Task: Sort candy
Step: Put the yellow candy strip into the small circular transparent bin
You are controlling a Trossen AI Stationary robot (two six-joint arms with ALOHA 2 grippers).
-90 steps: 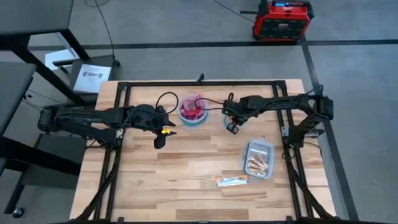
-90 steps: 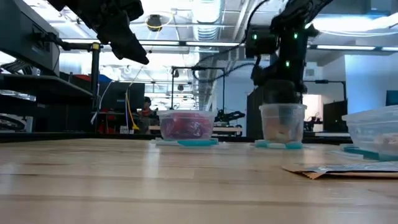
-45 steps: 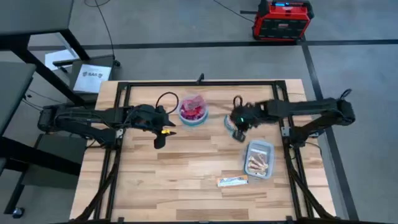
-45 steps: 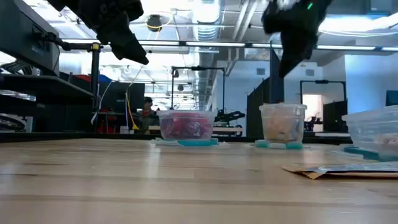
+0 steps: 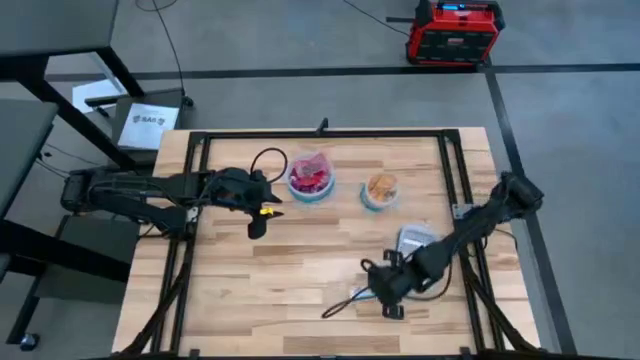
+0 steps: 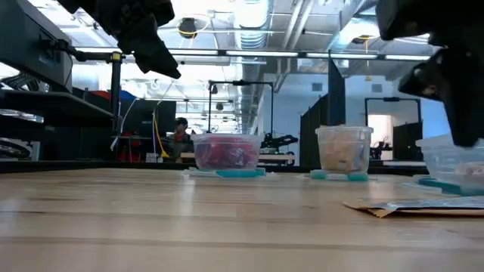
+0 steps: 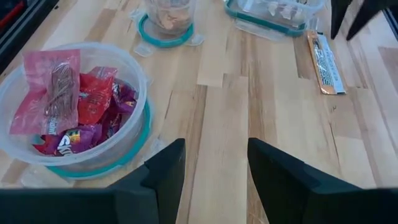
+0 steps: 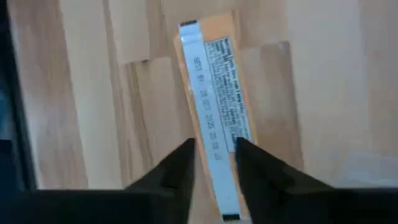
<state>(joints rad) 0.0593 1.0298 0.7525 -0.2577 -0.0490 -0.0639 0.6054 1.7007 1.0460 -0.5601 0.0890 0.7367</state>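
Note:
A long orange and silver wrapped candy [image 8: 217, 81] lies flat on the wood near the table's front edge. My right gripper [image 8: 212, 152] hovers open just above it, pointing down, one finger on either side of the candy's silver strip; in the low view it hangs clear of the table [image 6: 461, 113]. Red and purple candy fill a clear bowl [image 5: 311, 178] at the far middle. Left of that bowl, above the table, my left gripper [image 5: 258, 222] is open and holds nothing.
A smaller clear bowl [image 5: 380, 190] with orange candy stands right of the red one. A clear rectangular tub [image 7: 273, 9] with pale candy sits at the right, partly under my right arm. Bare wood spans the left and near middle. A black frame [image 5: 320, 133] borders the table.
My right gripper has swung from above the orange-candy bowl toward the table's near edge, past the tub, and now hangs over the long wrapped candy. The candy and bowls have stayed in place.

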